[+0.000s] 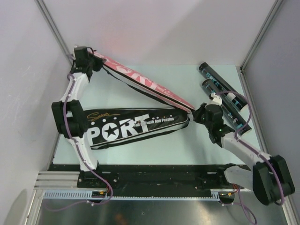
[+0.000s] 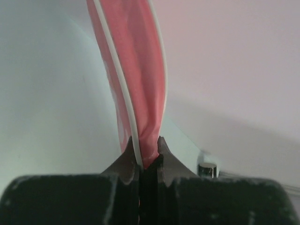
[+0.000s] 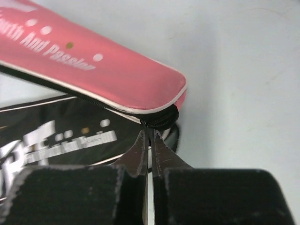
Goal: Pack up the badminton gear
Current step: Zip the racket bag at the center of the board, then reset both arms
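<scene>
My left pincer [image 2: 145, 143] grips one end of the pink racket cover [image 2: 136, 70]; my right pincer [image 3: 149, 135], clenched shut, touches its other, zippered end.

I count two racket covers: one pink cover [image 1: 140, 80] and one black cover [image 1: 136, 127] with white lettering. I make out two dark tubes [image 1: 212, 73] with teal print. My rig shows two arms with one gripper apiece: the left gripper [image 2: 149, 161] and the right gripper [image 3: 151, 140].
</scene>
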Robot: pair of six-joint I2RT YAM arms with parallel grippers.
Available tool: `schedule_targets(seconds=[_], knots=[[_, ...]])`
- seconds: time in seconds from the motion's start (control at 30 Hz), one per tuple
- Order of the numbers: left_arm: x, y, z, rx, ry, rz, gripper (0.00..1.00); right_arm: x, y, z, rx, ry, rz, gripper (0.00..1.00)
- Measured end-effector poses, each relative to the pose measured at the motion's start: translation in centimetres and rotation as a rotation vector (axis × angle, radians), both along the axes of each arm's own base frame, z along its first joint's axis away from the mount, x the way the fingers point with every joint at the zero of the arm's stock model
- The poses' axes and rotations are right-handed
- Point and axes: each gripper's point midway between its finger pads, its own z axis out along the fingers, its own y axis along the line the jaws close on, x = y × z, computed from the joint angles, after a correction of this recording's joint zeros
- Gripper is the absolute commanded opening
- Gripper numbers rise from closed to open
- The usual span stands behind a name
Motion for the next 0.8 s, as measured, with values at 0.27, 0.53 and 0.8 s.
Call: schedule_targets(seconds=[0.27, 0.53, 0.8], knots=[[-11.5, -0.2, -4.0, 0.058, 0.02, -0.066, 1.0, 1.2, -3.1, -5.3, -0.039, 0.168, -0.015, 0.6], [-23.4, -1.8, -2.7, 0.125, -0.037, -0.129, 0.96, -3.7, -2.0, -4.5, 0.021, 0.312, 0.065, 0.85], [-33.4, -3.6, 2.1, 0.262, -0.249, -0.215, 0.9, -6.7, -4.1, 7.7, 0.05, -0.011, 0.026, 1.0]])
